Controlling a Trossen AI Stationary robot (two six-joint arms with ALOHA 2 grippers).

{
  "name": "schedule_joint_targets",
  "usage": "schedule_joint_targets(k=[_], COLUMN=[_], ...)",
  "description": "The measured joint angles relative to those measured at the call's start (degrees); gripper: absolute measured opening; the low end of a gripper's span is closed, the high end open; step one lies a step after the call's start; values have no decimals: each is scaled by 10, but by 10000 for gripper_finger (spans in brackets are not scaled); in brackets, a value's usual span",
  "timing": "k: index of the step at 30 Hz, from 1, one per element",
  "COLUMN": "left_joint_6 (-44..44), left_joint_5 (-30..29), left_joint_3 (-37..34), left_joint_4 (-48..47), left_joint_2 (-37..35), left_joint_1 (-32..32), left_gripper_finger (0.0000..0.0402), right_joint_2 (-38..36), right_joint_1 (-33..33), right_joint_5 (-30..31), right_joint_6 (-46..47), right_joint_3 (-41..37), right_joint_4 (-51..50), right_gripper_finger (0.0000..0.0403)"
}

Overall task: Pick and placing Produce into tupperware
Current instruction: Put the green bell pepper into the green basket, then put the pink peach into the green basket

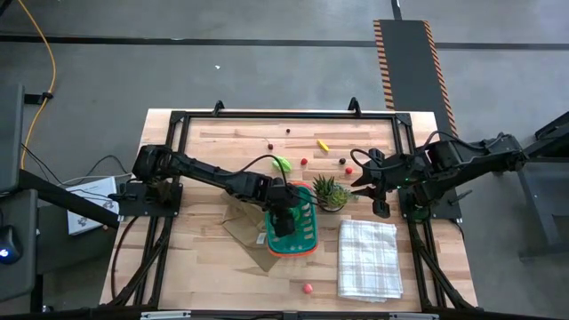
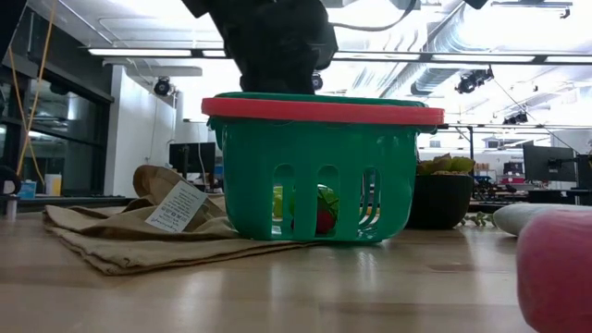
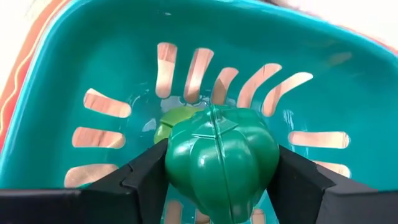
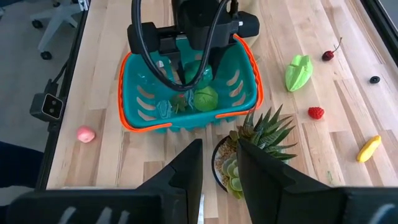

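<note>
While my left arm reaches down, this is what I see.

Green toy: a round, shiny green plastic pepper (image 3: 221, 158) sits between my two dark fingers (image 3: 146, 177), inside the basket and well above its floor.

Left gripper: my left gripper (image 1: 284, 216) is in the basket, pinching the green pepper from both sides.

Basket: the teal plastic basket with an orange rim and slots in its floor (image 1: 303, 242) stands on the table, partly on a flat brown paper bag (image 2: 111, 236). More toy food lies in it: a lighter green round piece (image 4: 206, 98) and something red behind the slots (image 2: 325, 218).

Plant: a spiky green plant in a dark pot (image 1: 331, 192) stands just beside the basket.

Right gripper: my right gripper (image 1: 370, 183) hangs over the table on the other side of the plant. Its fingers stand a little apart with nothing between them.

Other toy food: a light green leafy piece (image 1: 282, 164), a yellow piece (image 1: 324, 145), small red pieces (image 1: 304, 162) and dark berries (image 1: 342, 162) lie on the wooden table (image 1: 213, 142) beyond the basket. A pink ball (image 1: 308, 288) lies near the front edge.

Cloth: a white checked cloth (image 1: 368, 258) lies near the basket.
</note>
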Motion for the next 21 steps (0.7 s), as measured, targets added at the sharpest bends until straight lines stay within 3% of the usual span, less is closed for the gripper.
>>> schedule_joint_targets(k=[9, 21], left_joint_6=[0, -5], left_joint_5=[-1, 1], left_joint_3=[0, 0], left_joint_4=[18, 29], left_joint_2=[0, 0], left_joint_1=[0, 0], left_gripper_finger=[277, 258], right_joint_2=[0, 0], right_joint_1=[0, 0], right_joint_5=[0, -3], right_joint_6=[5, 6], right_joint_3=[0, 0], right_joint_4=[0, 0], right_gripper_finger=[90, 90])
